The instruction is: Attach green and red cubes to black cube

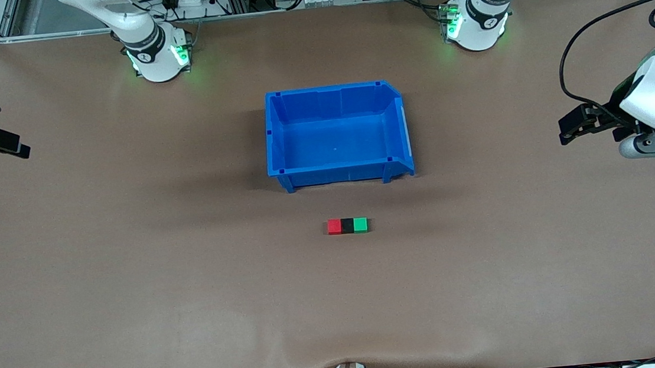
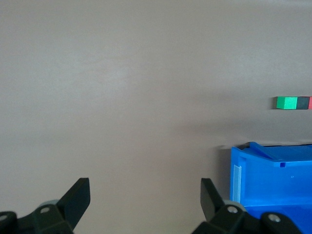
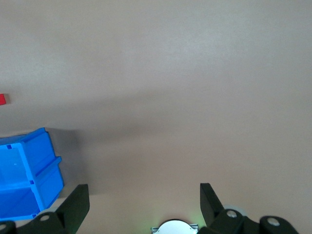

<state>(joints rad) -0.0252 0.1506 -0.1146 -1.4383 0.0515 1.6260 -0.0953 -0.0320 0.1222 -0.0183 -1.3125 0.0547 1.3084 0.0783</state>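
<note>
I see a brown table (image 1: pixel 134 284) carrying a blue bin (image 1: pixel 276 135); nearer the front camera, red cube (image 1: pixel 334 226), black cube (image 1: pixel 347 225) and green cube (image 1: pixel 360 224) touch in a row. Left gripper (image 2: pixel 145 195) and right gripper (image 3: pixel 145 195) wait over opposite table ends, fingers wide, holding nothing.

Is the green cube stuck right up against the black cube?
Touching. In the front view the green cube sits flush against the black cube with no table showing between them; the left wrist view shows the same.
</note>
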